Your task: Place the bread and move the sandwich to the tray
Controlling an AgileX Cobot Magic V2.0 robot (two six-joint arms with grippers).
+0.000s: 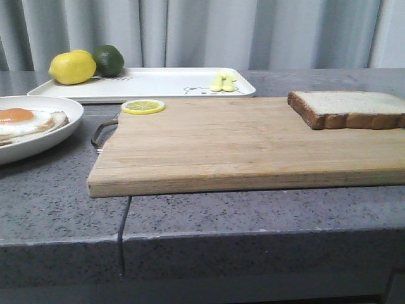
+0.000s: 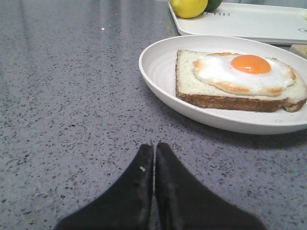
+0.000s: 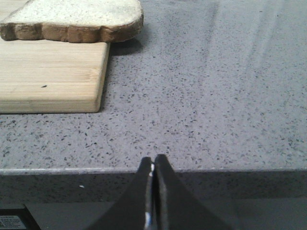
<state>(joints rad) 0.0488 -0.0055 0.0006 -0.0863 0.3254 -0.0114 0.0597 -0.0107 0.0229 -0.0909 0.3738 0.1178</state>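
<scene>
A bread slice lies on the far right corner of the wooden cutting board; it also shows in the right wrist view. A second slice topped with a fried egg lies open in a round white plate, at the left in the front view. The white tray stands at the back. My left gripper is shut and empty over the counter, short of the plate. My right gripper is shut and empty at the counter's front edge, off the board's corner.
On the tray lie a lemon, a lime and a small pale yellow item. A lemon slice sits on the board's far left corner. The board has a metal handle on its left end.
</scene>
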